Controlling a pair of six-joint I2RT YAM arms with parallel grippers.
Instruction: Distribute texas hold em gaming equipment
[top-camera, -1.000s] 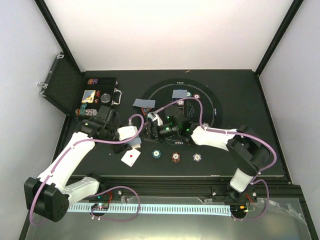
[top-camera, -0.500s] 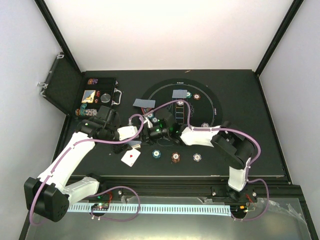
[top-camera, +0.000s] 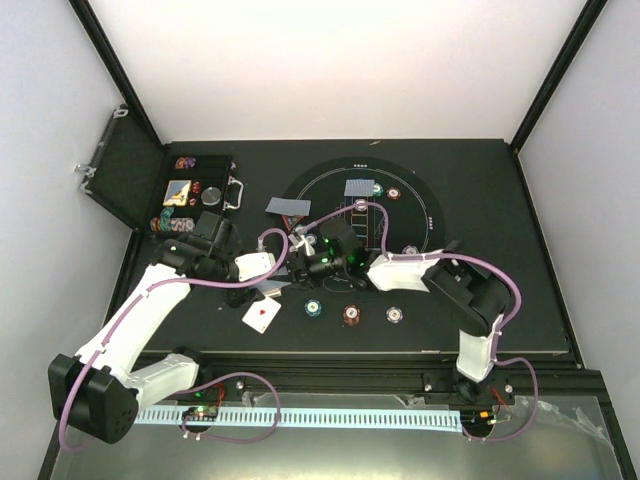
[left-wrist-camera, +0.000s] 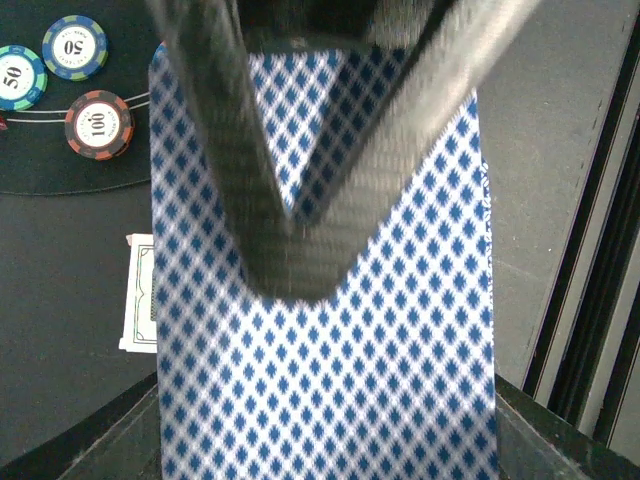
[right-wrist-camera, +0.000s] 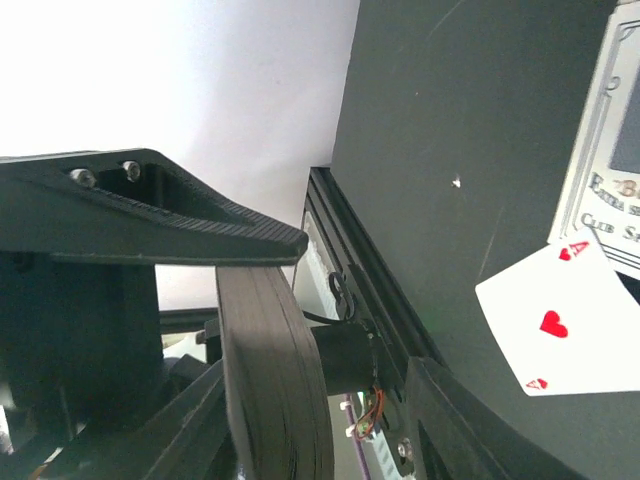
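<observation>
My left gripper (top-camera: 250, 266) (left-wrist-camera: 295, 280) is shut on a deck of cards (left-wrist-camera: 330, 370) with a blue diamond back, which fills the left wrist view. My right gripper (top-camera: 298, 262) (right-wrist-camera: 350, 310) has reached across to that deck. The deck's edge (right-wrist-camera: 275, 380) stands between the right fingers, and a gap shows beside the lower finger (right-wrist-camera: 450, 420). An ace of hearts (top-camera: 262, 315) (right-wrist-camera: 555, 320) lies face up near the front. Three chips (top-camera: 314, 307) (top-camera: 351, 315) (top-camera: 395, 314) sit in a row in front of the mat. Two face-down cards (top-camera: 288, 206) (top-camera: 359, 187) lie by the mat's far side.
The round black mat (top-camera: 430, 205) fills the table's middle, with chips (top-camera: 394, 193) (top-camera: 410, 250) on it. The open black case (top-camera: 130, 180) stands at the back left, holding more chips and buttons (top-camera: 185, 195). A printed white card (left-wrist-camera: 140, 307) (right-wrist-camera: 610, 150) lies under the grippers.
The right arm has swung left toward the left gripper's deck and its jaws have narrowed around it. The left arm has stayed still.
</observation>
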